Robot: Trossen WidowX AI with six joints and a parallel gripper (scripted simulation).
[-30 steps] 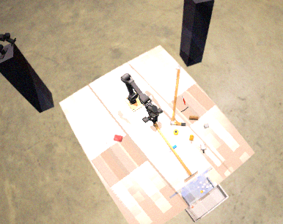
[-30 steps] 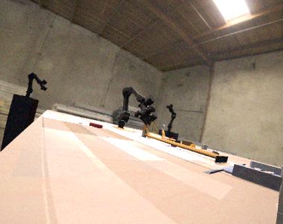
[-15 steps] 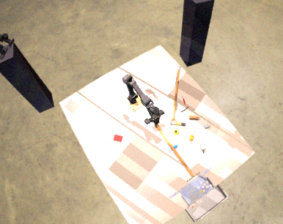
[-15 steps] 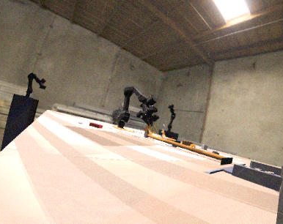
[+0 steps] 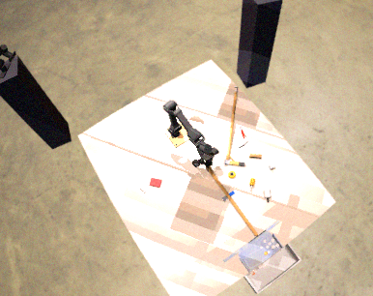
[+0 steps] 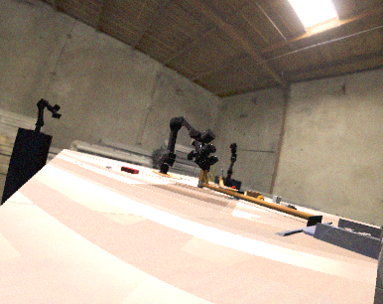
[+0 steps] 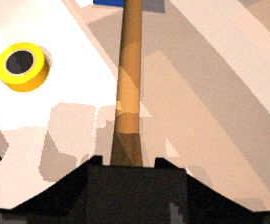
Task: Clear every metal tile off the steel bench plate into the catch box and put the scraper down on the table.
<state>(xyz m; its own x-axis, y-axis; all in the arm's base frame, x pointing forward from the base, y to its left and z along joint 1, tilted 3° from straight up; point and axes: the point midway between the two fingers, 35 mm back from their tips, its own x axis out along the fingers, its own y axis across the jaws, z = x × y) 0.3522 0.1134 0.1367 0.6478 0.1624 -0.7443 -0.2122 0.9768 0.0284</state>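
- We seem to be in a workshop or warehouse, with bare concrete walls (image 6: pixel 113 75).
- Overhead we see a ribbed ceiling (image 6: pixel 153 30) with a bright skylight (image 6: pixel 314 12).
- Our table (image 5: pixel 149 213) (image 6: pixel 138 238) (image 7: pixel 211 95) carries a hammer (image 5: pixel 235 163) and yellow tape (image 5: pixel 232 174) (image 7: pixel 22 67).

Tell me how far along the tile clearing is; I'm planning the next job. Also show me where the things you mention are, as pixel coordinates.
Under way: the pincer (image 5: pixel 209 166) (image 6: pixel 203 171) (image 7: pixel 128 162) grips the long scraper (image 5: pixel 236 205) (image 6: pixel 259 201) (image 7: pixel 129 65), its far end at the bench plate (image 5: pixel 252 257). Done, apparently: a small orange piece lies in the catch box (image 5: pixel 275 275). Left: several pale tiles and an orange one on the plate, then laying the scraper down and releasing it.
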